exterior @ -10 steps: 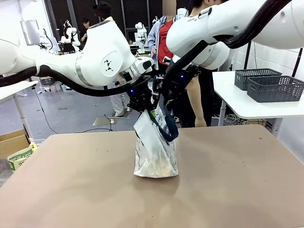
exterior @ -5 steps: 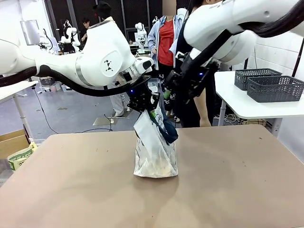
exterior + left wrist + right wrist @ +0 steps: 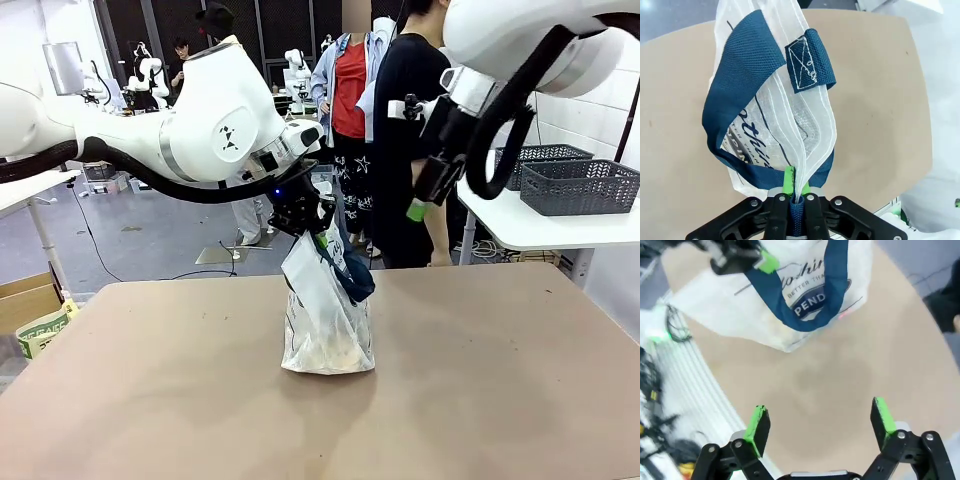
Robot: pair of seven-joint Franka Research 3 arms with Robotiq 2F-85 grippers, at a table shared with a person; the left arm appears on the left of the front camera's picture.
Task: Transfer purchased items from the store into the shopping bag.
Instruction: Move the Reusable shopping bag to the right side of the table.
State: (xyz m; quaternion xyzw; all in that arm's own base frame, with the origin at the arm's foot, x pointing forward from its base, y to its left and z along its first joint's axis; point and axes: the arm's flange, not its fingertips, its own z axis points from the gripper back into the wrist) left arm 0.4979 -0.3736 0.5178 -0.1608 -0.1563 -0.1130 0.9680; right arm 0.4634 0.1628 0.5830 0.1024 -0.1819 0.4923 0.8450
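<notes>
Shopping bag (image 3: 325, 325) upright on brown table (image 3: 480, 390); left fingers (image 3: 794, 192) pinching handle, right fingers (image 3: 760, 422) spread.

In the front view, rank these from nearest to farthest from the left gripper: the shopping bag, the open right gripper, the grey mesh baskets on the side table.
1. The shopping bag: the left gripper pinches its top, mid-table.
2. The right gripper: open, raised to the right.
3. The grey mesh baskets: far right, on the white side table.
</notes>
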